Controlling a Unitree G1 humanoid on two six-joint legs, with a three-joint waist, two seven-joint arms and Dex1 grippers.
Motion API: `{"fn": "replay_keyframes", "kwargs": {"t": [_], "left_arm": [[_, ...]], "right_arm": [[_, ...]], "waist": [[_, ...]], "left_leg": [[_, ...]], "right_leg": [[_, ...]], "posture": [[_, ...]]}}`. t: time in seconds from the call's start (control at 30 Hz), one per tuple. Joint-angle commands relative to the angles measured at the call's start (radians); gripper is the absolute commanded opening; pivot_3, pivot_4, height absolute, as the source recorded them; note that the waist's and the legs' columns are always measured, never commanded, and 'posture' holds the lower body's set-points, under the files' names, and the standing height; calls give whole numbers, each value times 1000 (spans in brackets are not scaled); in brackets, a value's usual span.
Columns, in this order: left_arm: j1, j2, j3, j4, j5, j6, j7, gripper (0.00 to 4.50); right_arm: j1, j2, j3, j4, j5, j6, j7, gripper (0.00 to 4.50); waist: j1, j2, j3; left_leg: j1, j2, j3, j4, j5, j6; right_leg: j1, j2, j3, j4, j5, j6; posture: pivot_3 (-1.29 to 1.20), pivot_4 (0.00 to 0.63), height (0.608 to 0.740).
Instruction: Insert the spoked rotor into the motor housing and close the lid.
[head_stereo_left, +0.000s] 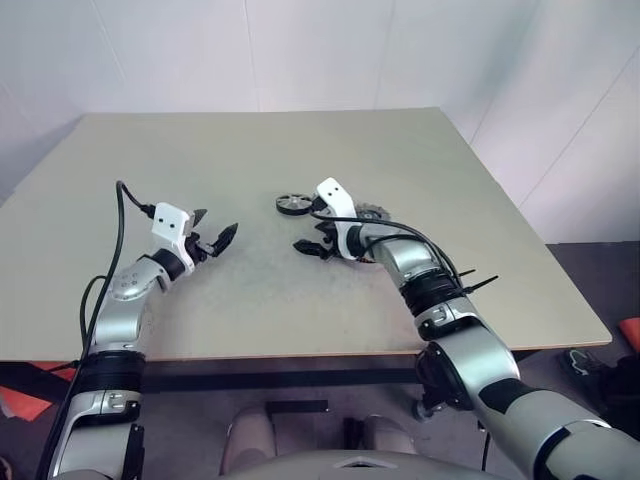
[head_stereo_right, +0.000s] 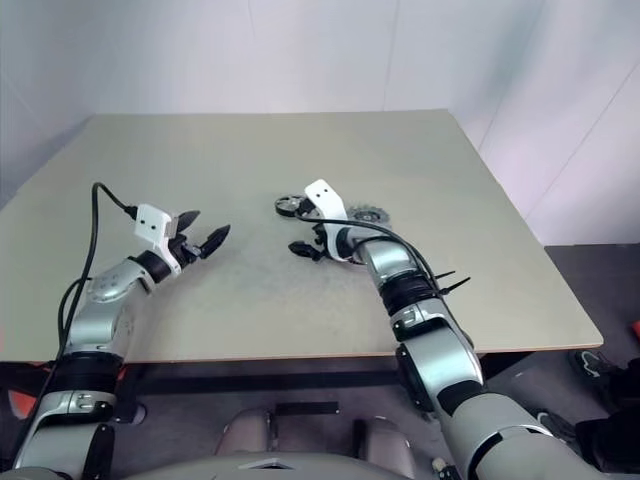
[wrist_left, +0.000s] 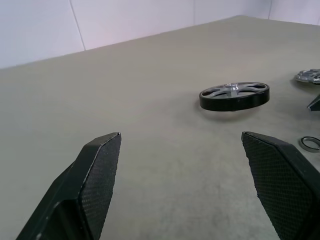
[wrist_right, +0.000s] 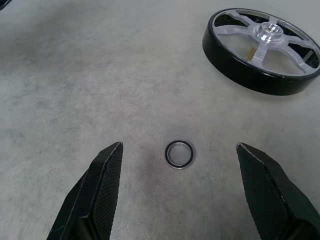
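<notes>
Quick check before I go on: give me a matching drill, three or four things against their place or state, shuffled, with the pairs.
Things:
1. spoked rotor
2. small ring
3. left pincer
4. right pincer

Place or state:
a. open, over bare table, well apart from the parts
b. open, with the small ring lying between its fingers
c. flat on the table, silvery face up, ungripped
d. loose on the table, near the rotor

Pairs: 1-c, 2-d, 3-a, 4-b

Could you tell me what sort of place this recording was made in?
Probably a robot test room or lab: a bare beige table against plain white wall panels, with only small motor parts on it, such as the spoked rotor and a tiny loose ring.
</notes>
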Motion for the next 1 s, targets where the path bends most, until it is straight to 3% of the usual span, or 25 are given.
{"fn": "replay_keyframes", "kwargs": {"t": [0.03,0.37,0.67,0.93,1.0], "left_arm": [[-8,9,9,-29,-5,-10,-7,4060],[12,10,12,-49,-7,-6,-6,4060],[17,10,11,-54,-8,-5,-7,4060],[20,5,4,-59,-7,-4,-9,4060],[20,5,4,-57,-8,-5,-10,4060]], "right_arm": [[-25,21,11,44,-9,-46,-21,4110],[-58,38,36,256,-68,-201,-80,4110],[-76,24,49,296,-96,-267,-82,1227],[-74,13,50,263,-90,-253,-56,1227],[-71,9,47,242,-81,-247,-37,901]], "waist": [[0,0,0],[-1,0,0],[3,0,0],[3,0,0],[3,0,0]], "left_leg": [[0,0,0,0,0,0],[5,0,0,0,-1,2],[5,0,-1,0,-1,2],[5,0,-1,0,-1,2],[5,0,-1,0,-1,2]], "right_leg": [[0,0,0,0,0,0],[5,0,0,1,0,0],[8,-2,0,0,0,0],[8,-2,0,0,0,0],[8,-2,0,0,0,0]], "posture": [[0,0,740],[0,0,740],[0,0,740],[0,0,740],[0,0,740]]}}
